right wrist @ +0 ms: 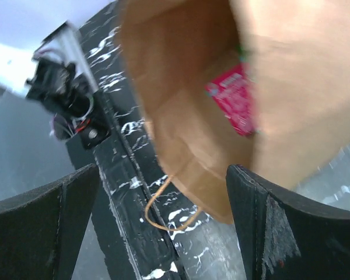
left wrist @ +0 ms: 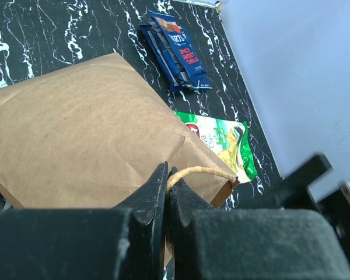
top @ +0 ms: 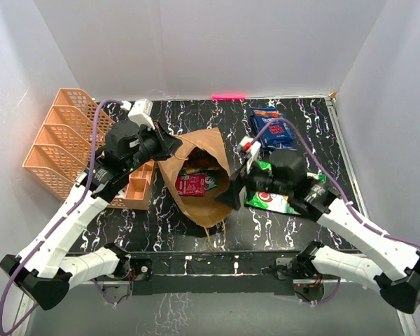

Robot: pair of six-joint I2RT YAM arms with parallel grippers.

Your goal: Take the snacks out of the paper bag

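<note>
Both sets of jaws are at the bag [top: 196, 189], which lies mid-counter [top: 168, 224] with its mouth open. Left jaws pinch its twine handle [left wrist: 201, 171]; right jaws gape wide at the mouth's rim. Red packet [top: 190, 185] shows inside. Blue packets [top: 271, 128] lie far right, green packet [top: 276, 203] partly under the right arm

Perhaps three snacks [top: 191, 185] lie in the paper bag [top: 208, 206], packets [top: 273, 129] rightward.
</note>
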